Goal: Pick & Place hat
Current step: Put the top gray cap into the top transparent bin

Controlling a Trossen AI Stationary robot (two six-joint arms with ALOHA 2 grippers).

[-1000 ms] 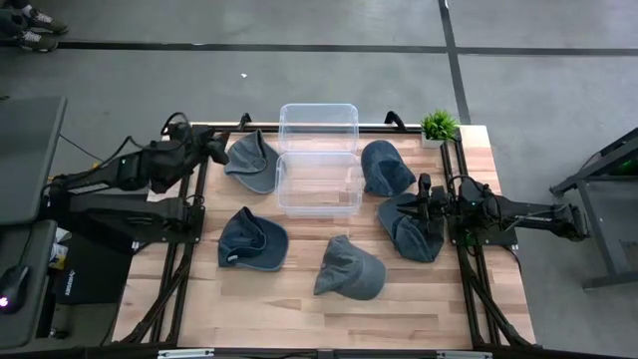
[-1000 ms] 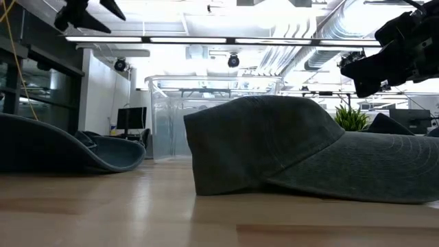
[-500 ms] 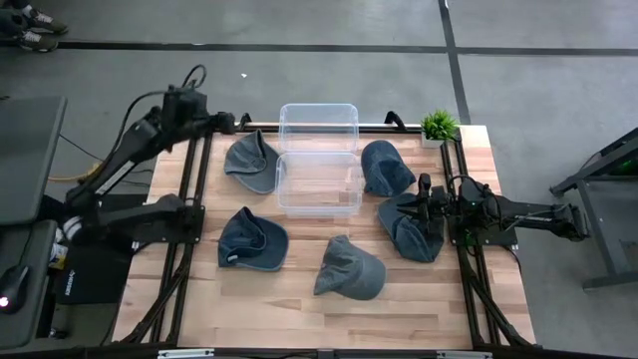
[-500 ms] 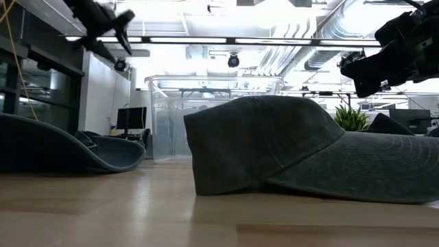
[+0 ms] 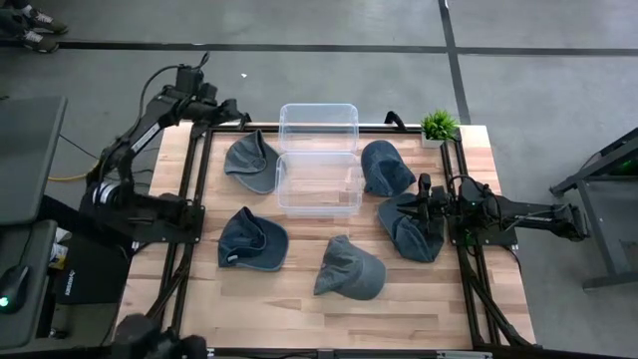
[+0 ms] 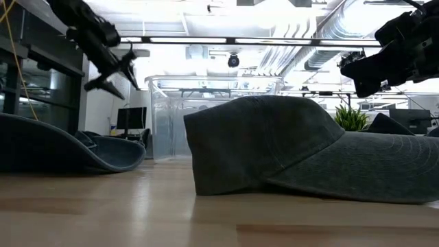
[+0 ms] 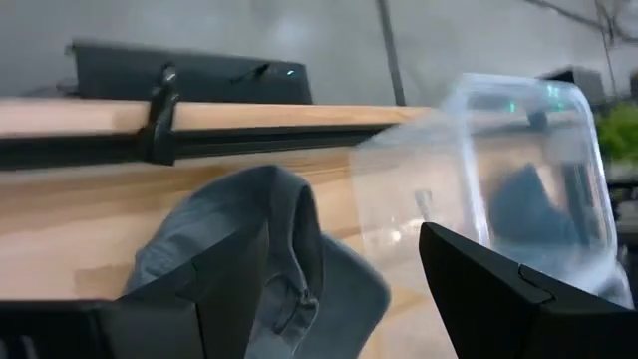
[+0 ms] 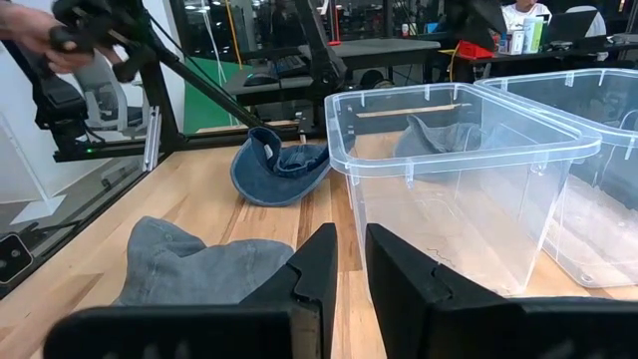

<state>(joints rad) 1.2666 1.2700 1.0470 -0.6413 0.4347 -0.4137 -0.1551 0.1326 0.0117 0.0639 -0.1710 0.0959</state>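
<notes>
Several dark blue-grey caps lie on the wooden table: far-left (image 5: 251,162), near-left (image 5: 251,239), near-middle (image 5: 349,269), far-right (image 5: 387,168) and right (image 5: 411,226). My left gripper (image 5: 224,108) is open and held high over the table's far-left corner. In its wrist view (image 7: 339,289) it looks down on the far-left cap (image 7: 259,249). My right gripper (image 5: 427,204) hovers over the right cap with its fingers nearly together (image 8: 349,269). In the low view it (image 6: 384,55) hangs well above the table.
Two clear plastic bins stand mid-table, one at the far edge (image 5: 318,127) and one nearer (image 5: 319,182). A small potted plant (image 5: 438,126) sits at the far-right corner. Black frame rails (image 5: 194,199) run along the table's sides. A person's hand (image 8: 35,30) shows beyond the left side.
My left arm has come down and swung from beside the far-left cap toward the table's far edge. Its gripper now stands over the far-left corner, tipped downward, and has stayed open. No cap has moved.
</notes>
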